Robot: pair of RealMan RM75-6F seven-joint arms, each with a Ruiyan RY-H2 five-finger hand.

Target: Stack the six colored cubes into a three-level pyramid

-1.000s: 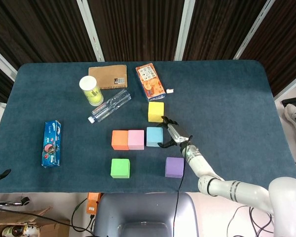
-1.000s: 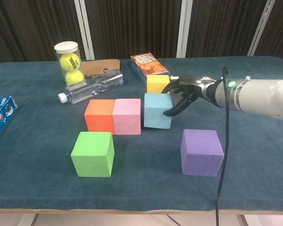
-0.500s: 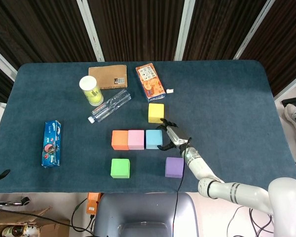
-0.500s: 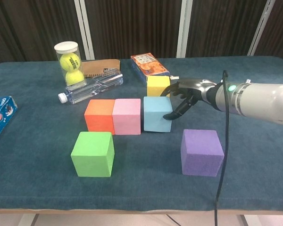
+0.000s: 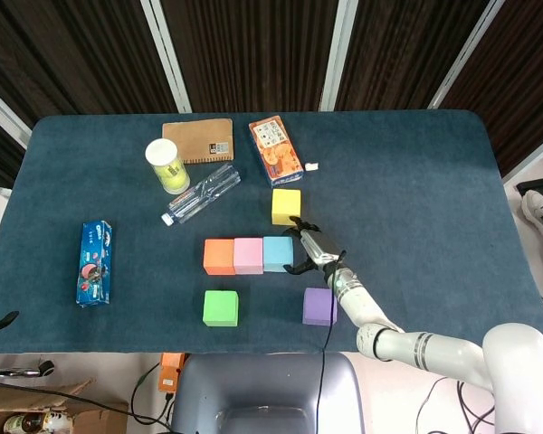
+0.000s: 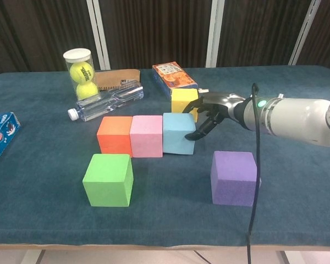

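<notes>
The dark blue table (image 5: 416, 181) is carrying everything in view. Coming in from the lower right, the right arm (image 6: 297, 116) is reaching across it, white-sleeved with a black cable hanging beside it. The right hand (image 6: 212, 113) is sitting against the right face of the light blue cube (image 6: 179, 133), fingers spread and curved, dark thumb in front of the cube and fingers behind it; it is holding the cube between them. The left hand is showing only as dark fingertips at the far left edge of the head view. Six cubes are all lying on the table surface, none stacked. Three are forming a row, sides touching: orange cube (image 6: 115, 135) at left, pink cube (image 6: 147, 136) in the middle, light blue cube at right. The green cube (image 6: 108, 179) is sitting alone in front of the orange one, apart from the row. The purple cube (image 6: 234, 177) is sitting in front of and to the right of the light blue one, below the hand. The yellow cube (image 6: 184, 100) is standing just behind the hand, separate from the row. Behind the cubes: a brown notebook (image 5: 199, 140), an orange snack box (image 5: 275, 150), a clear plastic bottle (image 5: 201, 193) lying on its side, and a tennis ball tube (image 5: 167, 165) standing upright. A blue snack packet (image 5: 95, 262) is lying near the left edge.
</notes>
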